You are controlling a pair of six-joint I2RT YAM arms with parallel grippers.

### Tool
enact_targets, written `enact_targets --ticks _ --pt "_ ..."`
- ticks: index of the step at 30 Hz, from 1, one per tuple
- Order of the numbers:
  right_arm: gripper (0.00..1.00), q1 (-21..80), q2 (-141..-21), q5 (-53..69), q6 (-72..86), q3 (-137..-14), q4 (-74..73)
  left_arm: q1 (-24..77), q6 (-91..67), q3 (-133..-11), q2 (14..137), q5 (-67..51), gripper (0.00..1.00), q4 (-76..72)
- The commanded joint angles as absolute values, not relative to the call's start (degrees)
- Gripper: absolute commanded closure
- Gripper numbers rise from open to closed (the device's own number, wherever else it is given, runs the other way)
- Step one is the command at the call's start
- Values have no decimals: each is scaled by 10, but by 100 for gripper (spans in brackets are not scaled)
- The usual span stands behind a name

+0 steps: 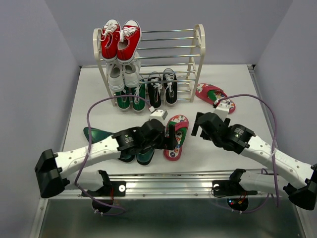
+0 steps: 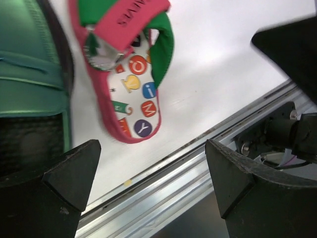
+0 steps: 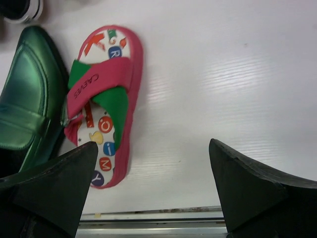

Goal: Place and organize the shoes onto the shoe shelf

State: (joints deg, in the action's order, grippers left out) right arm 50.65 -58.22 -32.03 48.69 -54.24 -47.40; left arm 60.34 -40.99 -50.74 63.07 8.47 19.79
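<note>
Both arms low over the front of the table, neither holding anything. left gripper: jaws wide apart, hanging over the heel end of a red flip-flop that lies flat, printed footbed up, near the front rail. right gripper: jaws also spread, over bare table just right of the same flip-flop. green loafer lies alongside that flip-flop on its left, touching or just apart, can't tell which. another green shoe further left, by the left arm. second flip-flop on the table just right of the shoe shelf. On the shelf: red sneakers top tier, left end; white sneakers below them; green pair bottom left; black sneakers beside those at the bottom level
</note>
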Motion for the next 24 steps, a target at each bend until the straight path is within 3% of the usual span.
enact_targets --ticks 1,9,24 --pt "0 509 -587 -463 554 -585 -583 642 -417 -541 706 112 1 159" --pt "0 504 -573 -459 543 -591 -586 693 -436 -605 837 138 1 137" --pt "0 498 -580 -434 517 -567 -568 707 -475 -594 893 205 1 259"
